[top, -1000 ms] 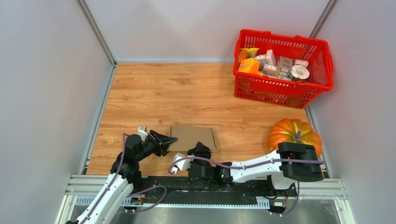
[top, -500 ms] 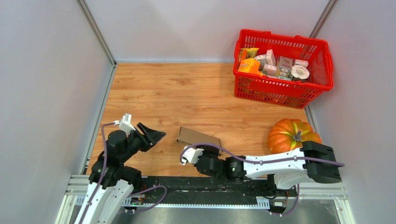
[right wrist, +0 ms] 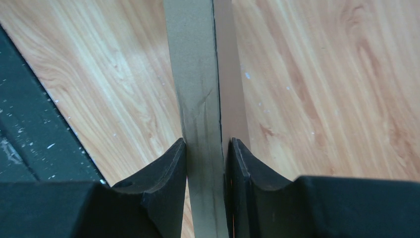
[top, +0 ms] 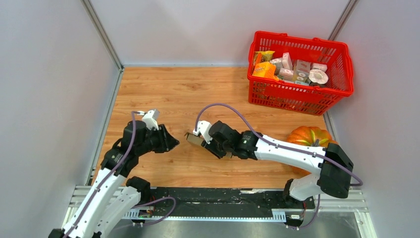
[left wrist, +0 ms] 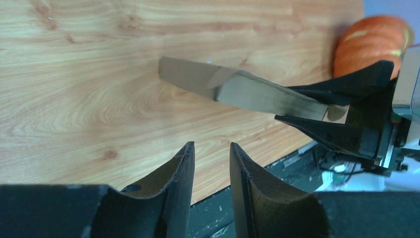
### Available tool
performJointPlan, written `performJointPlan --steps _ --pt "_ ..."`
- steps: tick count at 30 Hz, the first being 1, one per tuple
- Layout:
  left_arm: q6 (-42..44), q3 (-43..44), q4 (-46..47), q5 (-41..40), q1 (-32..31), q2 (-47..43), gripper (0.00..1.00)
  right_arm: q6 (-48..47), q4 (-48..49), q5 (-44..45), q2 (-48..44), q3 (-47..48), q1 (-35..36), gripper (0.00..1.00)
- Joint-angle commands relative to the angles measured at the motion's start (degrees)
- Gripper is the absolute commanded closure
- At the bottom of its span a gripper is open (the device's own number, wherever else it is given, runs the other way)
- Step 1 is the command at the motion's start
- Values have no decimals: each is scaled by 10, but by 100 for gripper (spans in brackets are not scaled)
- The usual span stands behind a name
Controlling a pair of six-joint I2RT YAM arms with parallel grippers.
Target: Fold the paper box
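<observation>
The paper box (top: 191,138) is a flat piece of plain brown cardboard held off the wooden table, edge-on to the cameras. My right gripper (top: 204,143) is shut on its near end. In the right wrist view the cardboard (right wrist: 195,94) runs straight up between the two black fingertips of that gripper (right wrist: 207,145). My left gripper (top: 171,143) hovers just left of the box, apart from it, pointing at it. Its jaws (left wrist: 211,149) stand open with nothing between them. In the left wrist view the box (left wrist: 233,90) shows ahead, with the right gripper's fingers (left wrist: 346,84) clamped on it.
A red basket (top: 299,96) full of small printed packages stands at the back right. An orange pumpkin (top: 307,136) sits at the right edge, behind the right arm. The black base rail (top: 223,196) runs along the near edge. Grey walls close in left and right.
The box lay flat near the front edge; the right gripper has lifted it and carried it away from the rail. The left gripper let go of its left edge, pulled back, then came near again.
</observation>
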Motion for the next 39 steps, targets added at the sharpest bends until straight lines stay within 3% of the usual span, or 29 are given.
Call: performJointPlan --steps 1,5,12,19,23,27,31,39 --pt "81 40 46 1 -46 78 60 42 -67 -132 27 2 -15 78" --pt "140 90 37 -42 -89 137 59 44 -55 -153 25 -4 -30 78" --pt "186 120 30 -73 -93 192 61 44 -49 -193 28 1 -69 78" --pt "240 163 20 -26 -93 273 52 43 -44 -208 31 2 -81 79" --pt "273 181 12 -10 -93 311 51 43 -42 -213 31 1 -81 79" --pt "289 203 0 -11 -93 345 56 42 -42 -216 29 0 -83 79" --pt "289 214 -5 -11 -93 365 70 42 -40 -216 24 -2 -83 79" --pt "271 202 -12 -24 -99 346 79 43 -37 -216 27 -2 -83 80"
